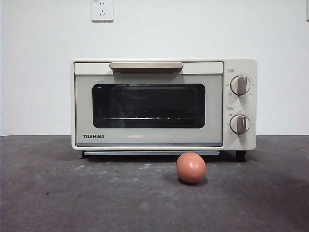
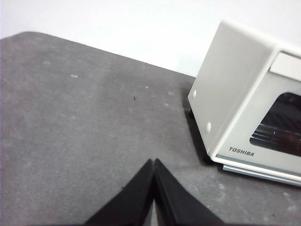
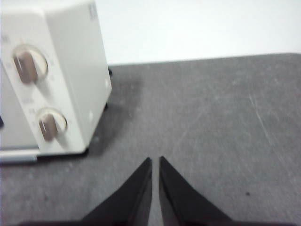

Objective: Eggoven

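Note:
A cream Toshiba toaster oven point(image 1: 164, 104) stands at the middle of the grey table with its dark glass door closed and two knobs on its right side. A reddish-brown egg point(image 1: 191, 167) lies on the table just in front of the oven, right of centre. My left gripper point(image 2: 154, 162) is shut and hovers over bare table off the oven's point(image 2: 244, 94) left side. My right gripper point(image 3: 155, 160) is shut with nothing in it, off the oven's point(image 3: 51, 75) knob side. Neither gripper shows in the front view. Neither wrist view shows the egg.
A white wall with a power socket point(image 1: 102, 9) rises behind the oven. Grey table surface point(image 1: 48, 193) stretches to both sides and in front of the oven.

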